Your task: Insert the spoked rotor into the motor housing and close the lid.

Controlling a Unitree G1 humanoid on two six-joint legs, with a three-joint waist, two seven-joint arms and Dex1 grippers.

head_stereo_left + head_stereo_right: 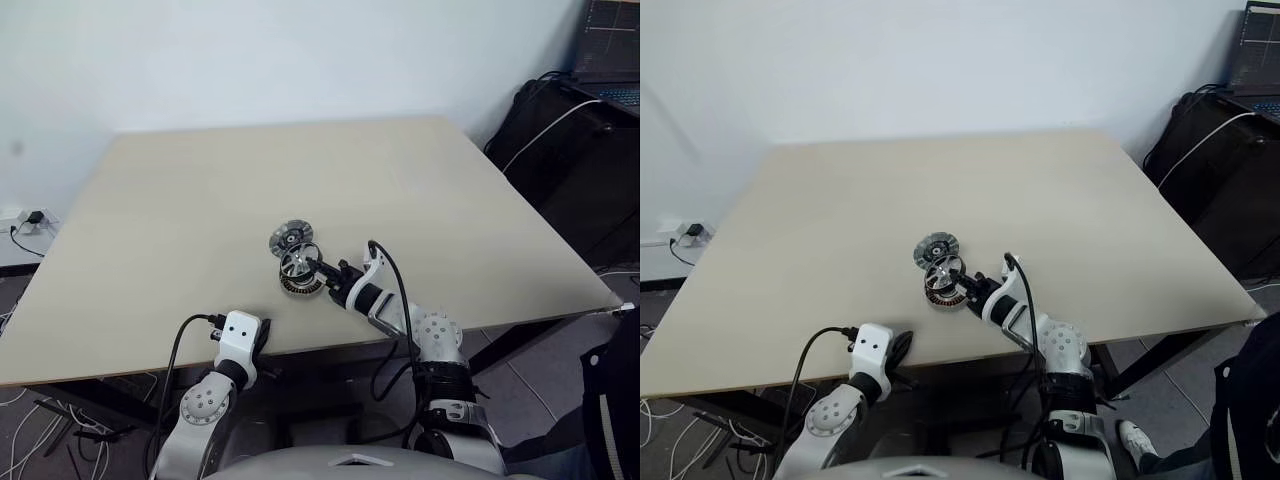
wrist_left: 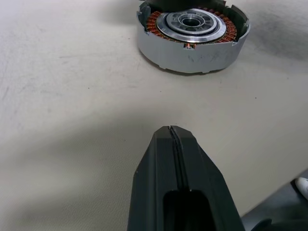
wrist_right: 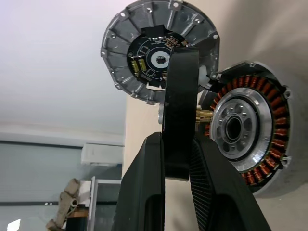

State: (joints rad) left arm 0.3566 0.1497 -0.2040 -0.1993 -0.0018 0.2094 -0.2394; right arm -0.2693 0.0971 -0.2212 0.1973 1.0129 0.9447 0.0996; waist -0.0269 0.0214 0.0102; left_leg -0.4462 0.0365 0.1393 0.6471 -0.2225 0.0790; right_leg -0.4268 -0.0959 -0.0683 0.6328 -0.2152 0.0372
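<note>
spoked rotor [image 1: 299,262]: pinched edge-on in the right gripper [image 1: 318,267], tilted just above the motor housing [image 1: 299,284]
lid [image 1: 289,239]: flat, dark face up, just beyond the housing
left gripper [image 2: 172,132]: fingers pressed together, near table edge
table [image 1: 180,210]: plain beige top
room: white wall behind, laptop [image 1: 606,50] far right

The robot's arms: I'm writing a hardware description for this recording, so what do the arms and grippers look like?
Both arms are silver-grey metal with round joint housings and white wrist blocks, and a black cable loops along each. The left gripper and the right gripper have black fingers; the right's inner pads are finely ribbed.
</note>
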